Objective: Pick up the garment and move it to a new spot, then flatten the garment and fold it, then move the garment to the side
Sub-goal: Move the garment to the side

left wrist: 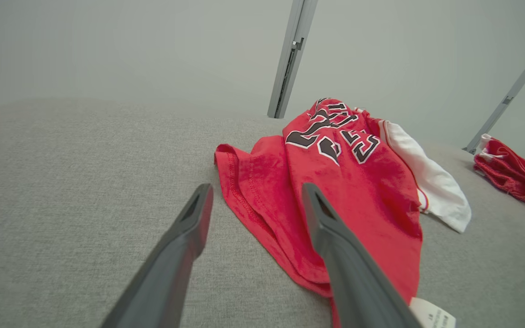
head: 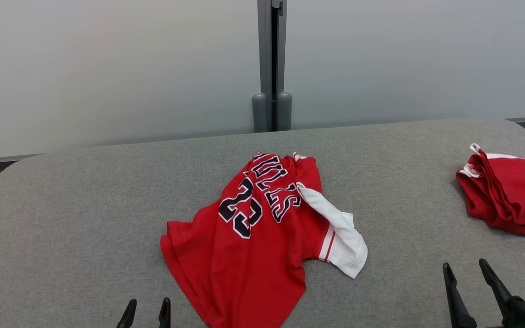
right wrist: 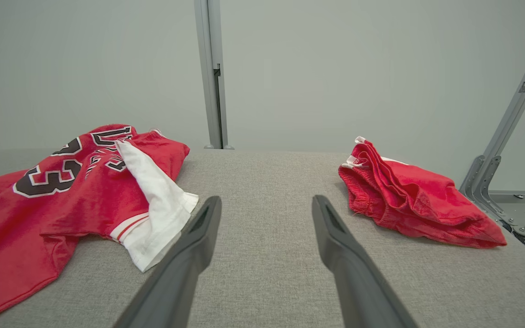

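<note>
Task's thing: red Bulls jersey (head: 253,237), crumpled, lying at the middle of the grey bench (head: 84,205), number and lettering face up.
Long axis: runs near to far, hem toward the robot, lettered chest at the far end and leaning a little right.
Side piece: white sleeve (head: 340,237) flopped out to the right of the body, near edge loose on the bench.
Left claw (head: 149,300): jaws wide apart, nothing in them, low at the near edge just left of the hem. In the left wrist view the hem corner lies right ahead of the fingers.
Right claw (head: 464,263): jaws wide apart, empty, well right of the jersey, between the white sleeve and a second red garment (head: 508,196).
Second red garment: bunched at the far right edge of the bench, apart from the jersey.
Nearer arm: left, judged by the hem. The right is better placed for the sleeve side.
Bearing for the pick: from the left claw, far and slightly right; from the right claw, straight left.
Stage, as judged: first pick not yet made.
</note>
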Controlling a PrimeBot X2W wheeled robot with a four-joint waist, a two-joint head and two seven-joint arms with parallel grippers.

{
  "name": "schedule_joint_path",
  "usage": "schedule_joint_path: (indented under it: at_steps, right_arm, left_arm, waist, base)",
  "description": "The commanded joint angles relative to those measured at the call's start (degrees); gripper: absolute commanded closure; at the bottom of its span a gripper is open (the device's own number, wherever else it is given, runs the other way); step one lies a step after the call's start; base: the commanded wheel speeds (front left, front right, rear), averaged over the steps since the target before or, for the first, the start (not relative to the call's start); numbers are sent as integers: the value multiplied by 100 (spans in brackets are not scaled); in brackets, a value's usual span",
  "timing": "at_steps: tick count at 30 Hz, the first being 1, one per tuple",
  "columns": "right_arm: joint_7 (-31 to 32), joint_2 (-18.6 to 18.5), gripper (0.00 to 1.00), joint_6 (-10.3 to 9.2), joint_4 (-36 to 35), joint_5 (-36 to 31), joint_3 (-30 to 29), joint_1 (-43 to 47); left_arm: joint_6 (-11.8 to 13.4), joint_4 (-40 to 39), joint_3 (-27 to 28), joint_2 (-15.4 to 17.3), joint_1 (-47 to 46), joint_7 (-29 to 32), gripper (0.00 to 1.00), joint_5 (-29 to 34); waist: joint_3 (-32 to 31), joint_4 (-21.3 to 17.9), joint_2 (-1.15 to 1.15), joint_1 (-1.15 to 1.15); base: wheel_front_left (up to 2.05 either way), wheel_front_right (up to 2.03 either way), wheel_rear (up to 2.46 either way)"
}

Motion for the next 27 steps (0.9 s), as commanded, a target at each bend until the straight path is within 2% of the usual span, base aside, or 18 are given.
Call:
schedule_joint_path:
  at_steps: [1,11,14,17,19,21,22,23,24,25,26,27]
  right_arm:
    - [-28,-1,0,-2,28,-1,8,18]
    - [-28,41,0,-2,107,-4,131,-75]
    - [-28,46,0,-2,99,33,174,-126]
    - [-28,-84,0,-2,39,88,361,-406]
    - [-28,-237,0,-2,139,112,565,-677]
    - [-28,-434,0,-2,416,135,857,-1022]
    - [-28,-434,0,-2,416,135,857,-1022]
    - [55,-549,0,-2,627,154,1041,-1228]
    - [301,-723,0,-2,989,239,1430,-1697]
    - [301,-723,0,-2,989,239,1430,-1697]
    - [558,-897,0,-2,1350,329,1801,-2149]
    - [558,-897,0,-2,1350,329,1801,-2149]
  left_arm:
    - [-67,2,79,-14,32,0,0,79]
    - [-296,39,475,-114,72,0,0,258]
    - [-284,20,460,-123,78,0,0,247]
    - [-250,139,212,-128,126,12,0,16]
    - [-230,104,-32,-124,86,331,0,-168]
    - [-225,-78,-305,-120,132,950,0,-441]
    - [-225,-78,-305,-120,132,950,0,-441]
    - [-196,-243,-395,-120,168,1267,0,-615]
    - [-120,-594,-552,-113,248,1877,0,-756]
    - [-120,-594,-552,-113,248,1877,0,-756]
    - [-36,-941,-690,-90,289,2453,0,-839]
    - [-36,-941,-690,-90,289,2453,0,-839]
  waist:
    - [-11,12,0,0]
    - [-47,39,0,0]
    - [-46,62,0,0]
    - [29,55,0,0]
    - [109,64,0,0]
    - [202,102,0,0]
    - [202,102,0,0]
    - [250,126,0,0]
    - [387,179,0,0]
    - [387,179,0,0]
    - [558,257,0,0]
    - [558,257,0,0]
  base:
    - [0,0,0]
    - [0,0,0]
    - [0,0,0]
    - [0,0,0]
    - [0,0,0]
    - [0,0,0]
    - [0,0,0]
    - [0,0,0]
    - [0,0,0]
    - [0,0,0]
    - [0,0,0]
    - [0,0,0]
